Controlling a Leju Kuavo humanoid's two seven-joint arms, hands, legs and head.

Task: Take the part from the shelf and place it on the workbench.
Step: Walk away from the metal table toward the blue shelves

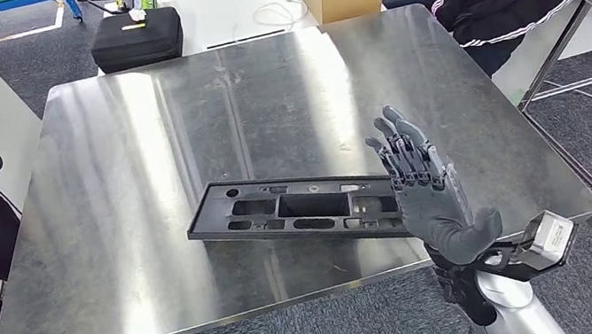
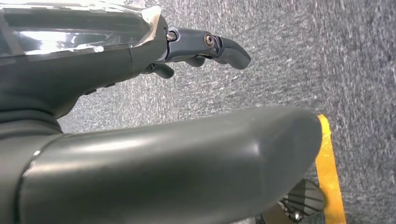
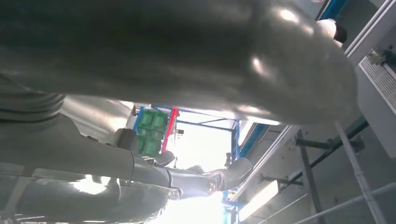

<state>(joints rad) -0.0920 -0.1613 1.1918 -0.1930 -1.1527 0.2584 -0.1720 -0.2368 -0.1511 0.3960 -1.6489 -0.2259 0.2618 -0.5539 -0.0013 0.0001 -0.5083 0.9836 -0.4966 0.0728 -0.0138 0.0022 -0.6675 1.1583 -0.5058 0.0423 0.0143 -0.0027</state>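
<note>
Clearly the part (image 1: 299, 209), a long dark plastic frame with cut-outs, lies flat on the steel workbench (image 1: 138, 156), in the lower middle of the head view. Its long axis runs nearly left to right across the frame, dipping slightly toward the lower right, and roughly follows the bench's near edge. The right hand (image 1: 426, 191) stands at the part's right end with fingers straight and spread, palm turned toward the head camera, holding nothing. Whether the palm or fingers touch that end I cannot tell, since the hand covers it.

By my reading the placing is done or nearly so, and what remains is to draw the hand clear. Open room lies to the right and toward the lower right corner of the bench, where bare steel shows; pulling that way or upward would avoid nudging the part. The part sits close to the near edge, so a push toward the lower frame would be risky.

The left hand (image 2: 205, 46) hangs over grey carpet, fingers loosely bent, gripping nothing. A person's hand rests at the far left edge, well apart.
</note>
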